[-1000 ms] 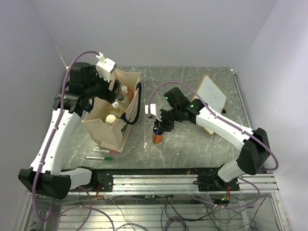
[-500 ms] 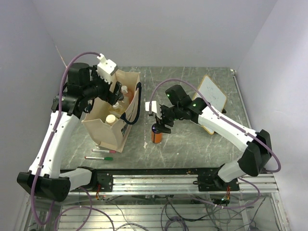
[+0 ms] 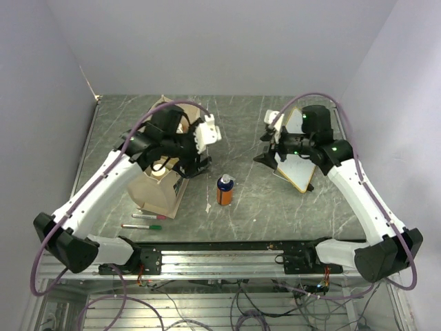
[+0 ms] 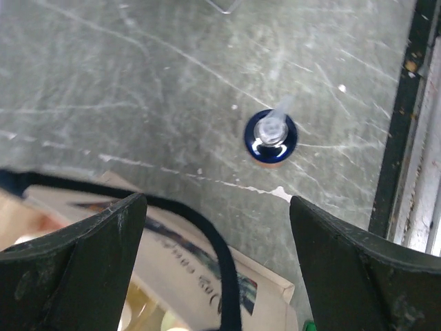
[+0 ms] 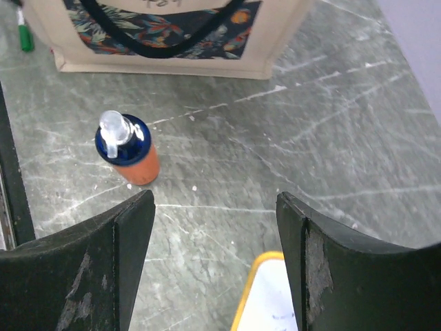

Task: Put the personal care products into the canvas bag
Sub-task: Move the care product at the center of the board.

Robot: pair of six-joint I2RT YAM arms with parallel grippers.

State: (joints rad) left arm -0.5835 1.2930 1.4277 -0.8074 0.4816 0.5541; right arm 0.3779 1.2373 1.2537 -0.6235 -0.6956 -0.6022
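I see one orange bottle standing just beside one canvas bag; its insides are mostly hidden. My left gripper and right gripper are wide open, holding nothing.

Overhead view and both downward wrist views share the orange bottle.

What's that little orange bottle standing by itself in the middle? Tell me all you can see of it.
The orange bottle is small, round and plastic-looking, with a glossy dark blue collar and a clear-white pump top. It stands upright on the grey marbled table, apart from the canvas bag nearby. Nothing else touches it.
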